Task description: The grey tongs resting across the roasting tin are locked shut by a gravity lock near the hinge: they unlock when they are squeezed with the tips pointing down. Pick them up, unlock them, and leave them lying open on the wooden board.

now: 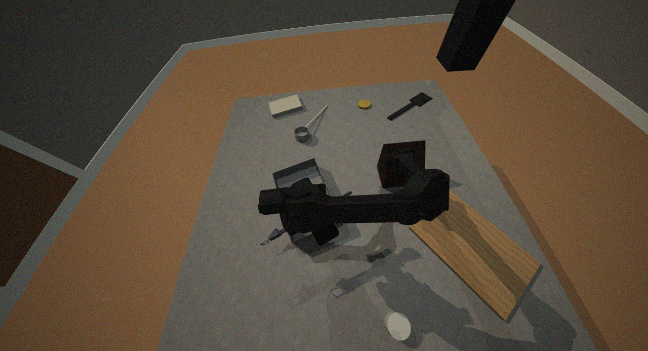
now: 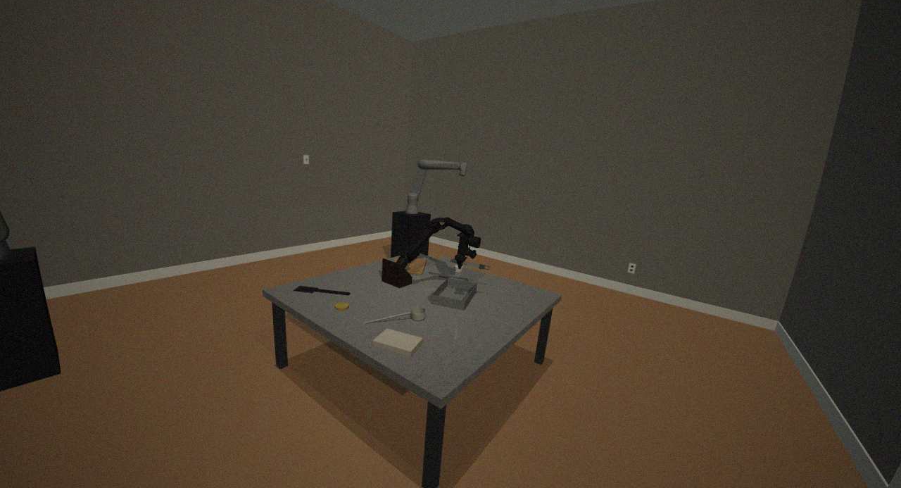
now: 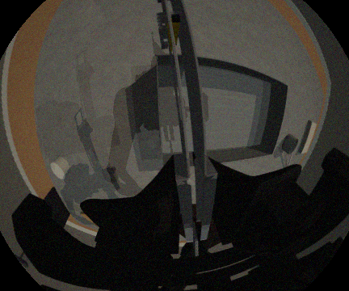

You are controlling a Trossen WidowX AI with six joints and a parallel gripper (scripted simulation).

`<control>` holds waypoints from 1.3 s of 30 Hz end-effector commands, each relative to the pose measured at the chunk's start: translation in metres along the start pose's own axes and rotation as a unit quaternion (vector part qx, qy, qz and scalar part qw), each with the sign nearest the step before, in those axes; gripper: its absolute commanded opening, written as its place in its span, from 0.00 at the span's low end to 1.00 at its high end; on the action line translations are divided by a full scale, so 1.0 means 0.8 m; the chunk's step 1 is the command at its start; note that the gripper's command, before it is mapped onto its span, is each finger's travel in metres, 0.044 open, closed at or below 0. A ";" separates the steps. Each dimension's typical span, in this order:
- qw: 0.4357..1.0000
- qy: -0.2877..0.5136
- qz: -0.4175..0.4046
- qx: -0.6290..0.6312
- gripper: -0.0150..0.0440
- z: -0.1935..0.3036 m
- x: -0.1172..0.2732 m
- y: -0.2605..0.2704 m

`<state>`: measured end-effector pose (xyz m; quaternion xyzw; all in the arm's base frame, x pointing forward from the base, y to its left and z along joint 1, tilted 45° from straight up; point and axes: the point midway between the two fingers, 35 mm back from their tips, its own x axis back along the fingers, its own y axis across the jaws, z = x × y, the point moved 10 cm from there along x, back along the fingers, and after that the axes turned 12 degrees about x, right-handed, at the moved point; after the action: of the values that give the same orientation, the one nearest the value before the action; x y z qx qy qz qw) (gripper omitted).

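Grey table [image 1: 235,276] carrying wooden board [image 1: 475,258] at one side, roasting tin [image 1: 296,172] mid-table beneath the arm. Gripper [image 3: 192,205] clamped nearly shut on grey tongs [image 3: 181,86], lifted clear above the tin, arms still together. Measuring scoop [image 1: 308,127], white disc [image 1: 397,326], yellow disc [image 1: 364,104] lying well apart.
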<state>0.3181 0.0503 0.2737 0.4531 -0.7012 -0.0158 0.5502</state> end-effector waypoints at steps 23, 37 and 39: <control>0.972 -0.015 0.005 0.236 0.00 0.043 0.013 0.213; 0.938 -0.042 -0.016 0.343 0.00 0.102 0.034 0.284; 0.938 -0.039 -0.016 0.344 0.00 0.102 0.033 0.285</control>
<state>0.1162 0.1278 0.3808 0.6258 -0.6774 0.1970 0.3327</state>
